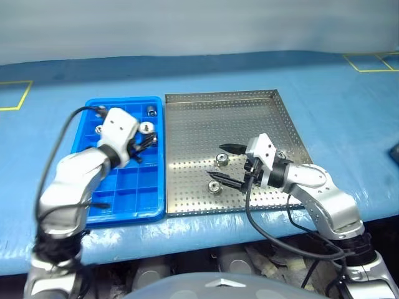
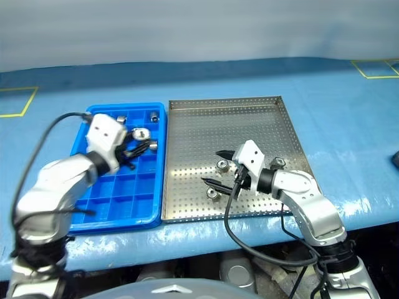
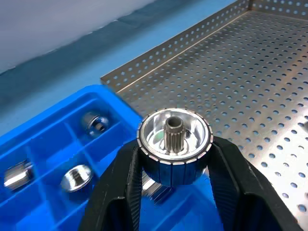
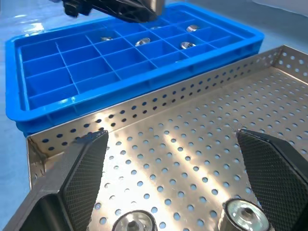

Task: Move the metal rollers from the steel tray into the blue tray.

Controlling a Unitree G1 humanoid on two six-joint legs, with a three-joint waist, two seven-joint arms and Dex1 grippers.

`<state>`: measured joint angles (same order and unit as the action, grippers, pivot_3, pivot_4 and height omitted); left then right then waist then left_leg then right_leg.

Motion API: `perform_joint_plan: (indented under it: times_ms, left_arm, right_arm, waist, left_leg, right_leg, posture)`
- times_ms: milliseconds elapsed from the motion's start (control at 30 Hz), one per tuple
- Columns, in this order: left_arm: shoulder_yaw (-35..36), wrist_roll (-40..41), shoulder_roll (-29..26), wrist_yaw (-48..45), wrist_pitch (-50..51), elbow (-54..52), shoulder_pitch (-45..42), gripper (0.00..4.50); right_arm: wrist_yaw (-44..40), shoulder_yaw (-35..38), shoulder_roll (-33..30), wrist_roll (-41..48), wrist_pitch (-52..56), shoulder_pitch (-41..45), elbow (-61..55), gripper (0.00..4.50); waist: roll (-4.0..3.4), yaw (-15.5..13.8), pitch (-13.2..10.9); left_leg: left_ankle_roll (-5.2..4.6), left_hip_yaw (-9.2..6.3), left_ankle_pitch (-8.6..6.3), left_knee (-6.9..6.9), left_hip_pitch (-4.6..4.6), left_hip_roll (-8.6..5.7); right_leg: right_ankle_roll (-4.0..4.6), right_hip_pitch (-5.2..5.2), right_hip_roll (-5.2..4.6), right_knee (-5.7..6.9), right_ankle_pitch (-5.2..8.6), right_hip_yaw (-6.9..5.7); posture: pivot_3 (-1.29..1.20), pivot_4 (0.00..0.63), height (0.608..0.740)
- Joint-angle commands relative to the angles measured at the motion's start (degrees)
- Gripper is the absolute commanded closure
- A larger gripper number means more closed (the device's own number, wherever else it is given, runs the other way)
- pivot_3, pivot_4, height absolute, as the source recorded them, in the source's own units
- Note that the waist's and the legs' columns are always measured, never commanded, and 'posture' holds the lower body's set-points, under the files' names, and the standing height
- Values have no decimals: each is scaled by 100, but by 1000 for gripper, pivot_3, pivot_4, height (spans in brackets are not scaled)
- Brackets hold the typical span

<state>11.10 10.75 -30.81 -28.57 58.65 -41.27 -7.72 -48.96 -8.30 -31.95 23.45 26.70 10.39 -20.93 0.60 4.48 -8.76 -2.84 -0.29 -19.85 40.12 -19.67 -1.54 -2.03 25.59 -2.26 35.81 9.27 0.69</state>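
Table (image 1: pixel 349 112) under blue cloth, bearing two trays side by side and touching along one long edge. On the robot's right, large flat square perforated steel tray (image 1: pixel 249 115) with a low raised rim. On its left, narrower bright blue plastic tray (image 1: pixel 124 199) divided into small square compartments.

Nearest, over the front part of the steel tray: right tool (image 4: pixel 172 134), released, both black fingers spread wide and aimed toward the blue tray. Below and between those fingers, two of the small shiny silver metal rollers (image 4: pixel 134 222), standing on end on the dotted floor, short axes upright, central holes facing up, apart from each other and from the fingers. Just beside the right wrist, a third one (image 1: pixel 280 156), likewise on end. Three counted on the steel tray.

Farther back, over the far half of the blue tray: left tool (image 3: pixel 175 161), clenched on a single held roller (image 3: pixel 174 139), one finger pressed against each side of its grooved wall. Gripped clear above the compartments; open end with a ribbed central stub turned up toward the wrist camera, axis tilted off upright.

Beyond and beneath it, in the far compartments: three more lying loose, some tipped on their sides; a fourth half hidden under the fingers, not surely countable. Near compartments bare blue.
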Motion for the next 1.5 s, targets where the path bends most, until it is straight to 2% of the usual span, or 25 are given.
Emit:
perform_joint_plan:
  times_ms: [33,167,400,600,767,833,900,1100,1200,1300,1500]
  left_arm:
    - [727,41,-60,227,644,-1153,484,2821]
    - [1220,110,-56,439,965,-1825,1406,2821]
    - [1649,710,-66,1084,307,-1873,2928,2821]
    - [1424,938,5,1811,287,-1873,3267,2821]
    - [1318,950,83,1993,399,-1873,3402,2821]
    - [1307,863,94,1983,527,-1867,3377,2821]
    - [1308,838,90,1955,572,-1838,3310,2074]
    - [1329,790,148,1943,464,-1758,2900,222]
    - [1359,1127,407,1705,159,-1817,2452,222]
    - [957,1547,570,1341,-180,-1711,1764,222]
    - [-1089,1610,724,915,-351,-660,179,222]
  right_arm:
    - [-276,-163,65,-4,-179,291,151,0]
    - [-578,-420,101,-33,-198,510,314,0]
    - [-1049,-687,87,-62,-237,892,577,0]
    - [-1214,-817,204,-125,-308,1100,778,0]
    - [-1238,-799,254,-170,-369,1130,823,0]
    - [-1223,-772,253,-180,-377,1112,800,0]
    - [-1190,-741,252,-187,-376,1083,767,0]
    - [-1091,-653,215,-187,-370,975,666,0]
    - [-998,-585,203,-193,-373,927,598,0]
    - [-852,-414,225,-102,-331,874,443,0]
    - [-243,81,-107,-351,-147,507,28,0]
  waist:
    - [2,-122,-1]
    - [6,-345,-3]
    - [13,-578,-5]
    - [14,-716,-6]
    - [13,-716,-6]
    - [13,-715,-6]
    - [13,-715,-6]
    - [13,-706,-6]
    - [13,-696,-6]
    - [14,-697,-6]
    - [13,-614,-5]
  left_leg:
    - [0,-1,0,0,0,0]
    - [0,-9,0,0,-1,-5]
    - [12,-29,6,0,-1,-5]
    - [29,-65,16,0,-4,-4]
    - [41,-87,22,-3,-9,-4]
    - [44,-93,24,-6,-11,-4]
    - [49,-99,27,-8,-11,-4]
    - [57,-107,32,-10,-12,-3]
    - [58,-109,32,-10,-11,-3]
    - [62,-114,34,-9,-15,-5]
    - [64,-118,36,-9,-11,-13]
  right_leg:
    - [0,-2,0,0,0,-2]
    - [4,-6,-4,-3,3,-10]
    - [53,-14,-12,-2,32,-30]
    - [68,-25,-12,1,40,-64]
    - [73,-27,-12,2,44,-81]
    - [76,-27,-12,1,45,-86]
    - [81,-27,-11,1,48,-93]
    - [89,-28,-10,4,53,-102]
    - [89,-30,-11,4,53,-103]
    - [88,-30,-13,3,52,-109]
    - [72,-40,-15,3,41,-111]
  posture:
    - [-18,150,740]
    - [52,150,740]
    - [134,150,740]
    - [164,150,740]
    - [154,150,740]
    - [154,150,740]
    - [154,150,740]
    - [118,150,740]
    - [93,150,740]
    - [56,150,740]
    - [-79,150,740]
